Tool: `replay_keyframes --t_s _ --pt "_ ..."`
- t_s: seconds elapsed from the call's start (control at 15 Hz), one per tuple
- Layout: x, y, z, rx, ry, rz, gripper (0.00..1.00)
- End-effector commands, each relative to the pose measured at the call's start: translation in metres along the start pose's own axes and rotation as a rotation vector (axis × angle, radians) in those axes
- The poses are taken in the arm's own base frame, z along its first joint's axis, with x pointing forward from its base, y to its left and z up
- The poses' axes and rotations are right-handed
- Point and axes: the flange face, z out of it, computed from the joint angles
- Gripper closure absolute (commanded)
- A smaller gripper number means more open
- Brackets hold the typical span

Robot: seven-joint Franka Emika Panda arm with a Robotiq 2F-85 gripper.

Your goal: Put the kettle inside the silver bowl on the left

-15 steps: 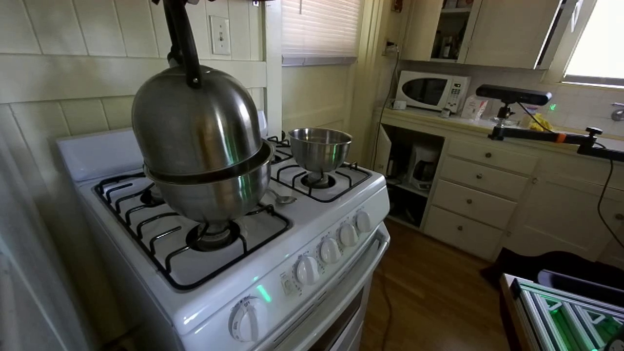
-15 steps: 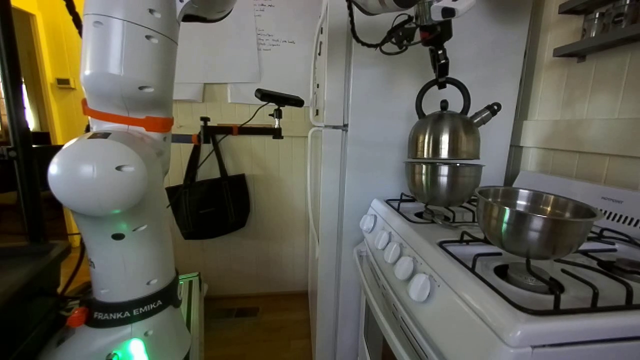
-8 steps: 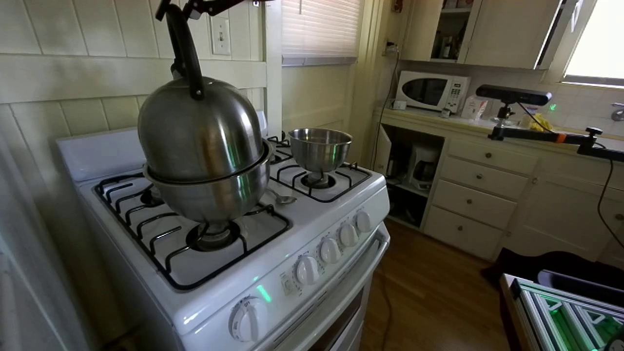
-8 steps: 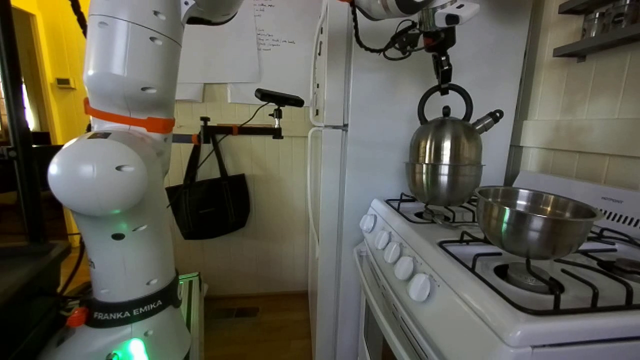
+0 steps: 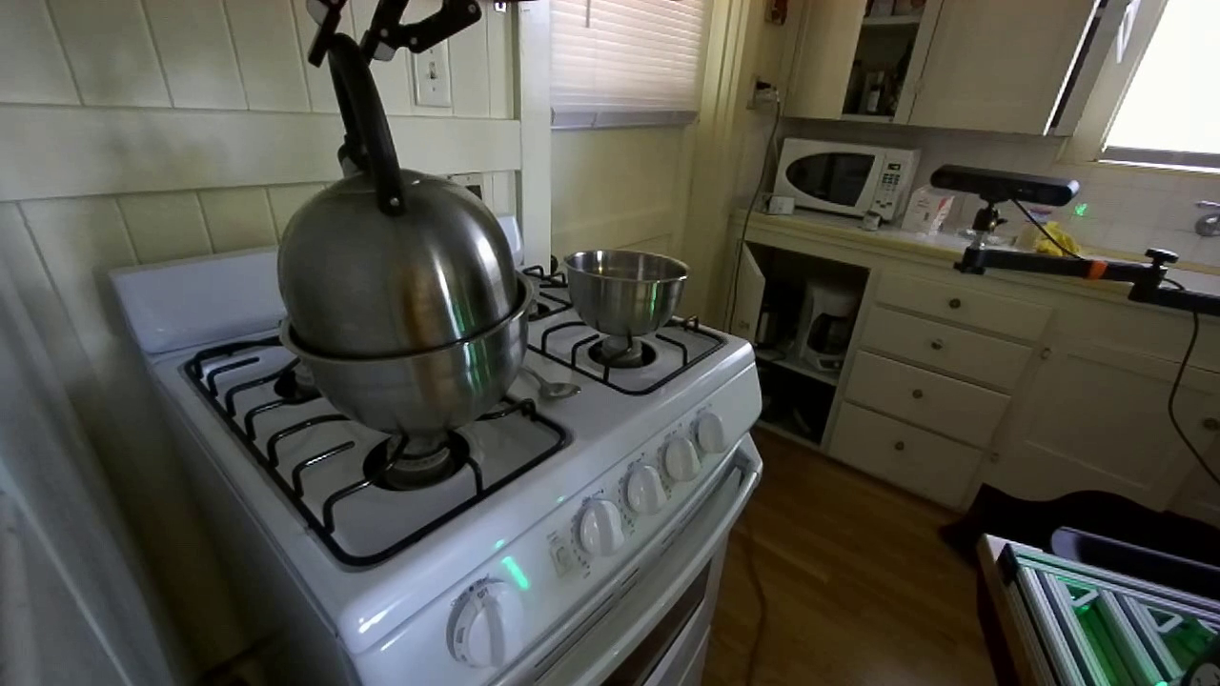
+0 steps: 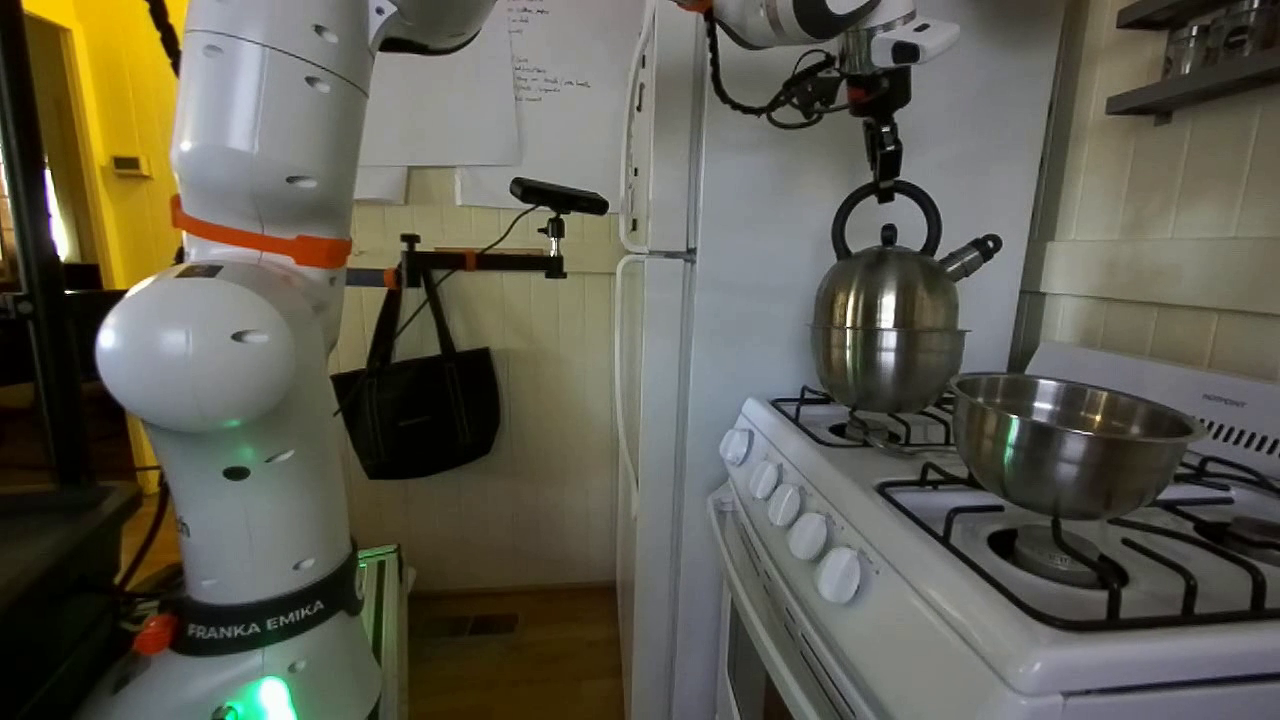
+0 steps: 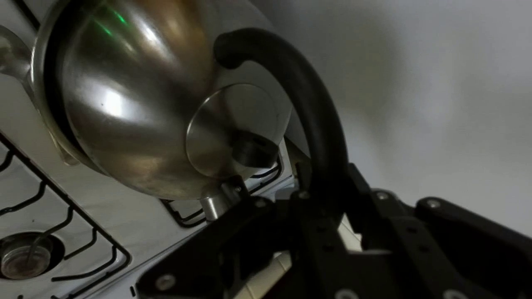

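We see the kettle [image 5: 396, 262] partly inside the silver bowl [image 5: 410, 395]; the gripper [image 7: 330, 174] pinches the handle [image 7: 312, 95] between two fingers [image 7: 360, 199].

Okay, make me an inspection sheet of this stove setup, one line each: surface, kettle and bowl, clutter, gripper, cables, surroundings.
Surface: white stove with black grates on top.
Kettle and silver bowl: kettle's lower part is inside the bowl; whether its base touches the bottom is hidden.
Clutter: metal spoon lying beside the silver bowl; second steel bowl standing apart from it.
Gripper: closed on the kettle's dark handle.
Cables: dark cable looping off the robot arm; thin cable hanging near the mounted camera.
Surroundings: fridge, hanging black bag, microwave.
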Motion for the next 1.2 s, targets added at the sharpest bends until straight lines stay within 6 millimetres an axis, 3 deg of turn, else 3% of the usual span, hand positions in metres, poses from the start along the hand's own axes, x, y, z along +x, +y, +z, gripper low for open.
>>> replay_keyframes --t_s 0.0,1.13 --pt "0.002 -0.006 -0.007 0.011 -0.022 -0.001 0.95" --pt "0.011 0.005 0.013 -0.006 -0.051 0.06 0.95"
